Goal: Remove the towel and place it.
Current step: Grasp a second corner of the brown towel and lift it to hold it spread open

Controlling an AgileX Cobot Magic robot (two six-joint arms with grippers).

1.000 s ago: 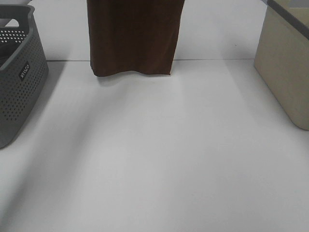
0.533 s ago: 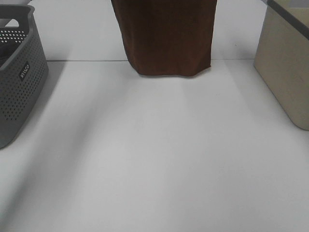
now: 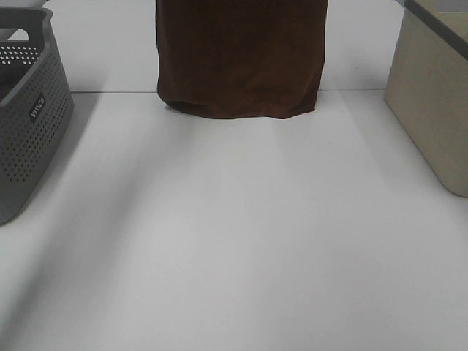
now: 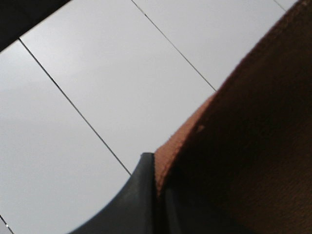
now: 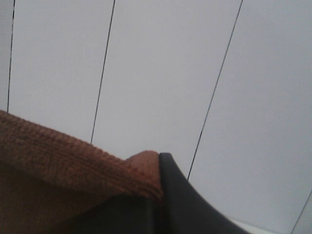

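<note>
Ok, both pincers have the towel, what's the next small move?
Probably draw both pincers toward the near side. The left pincer and right pincer each pinch the towel by its hem, and it hangs at the far edge of the table; it likely needs open tabletop beneath before lowering.

The towel [image 3: 241,58] hangs over the middle of the table's [image 3: 234,241] far edge, with a basket [image 3: 29,139] at the far-left corner and a box [image 3: 431,102] at the far-right.

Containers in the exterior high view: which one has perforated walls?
The grey basket on the left: its walls are full of holes; the beige bin has plain walls.
</note>
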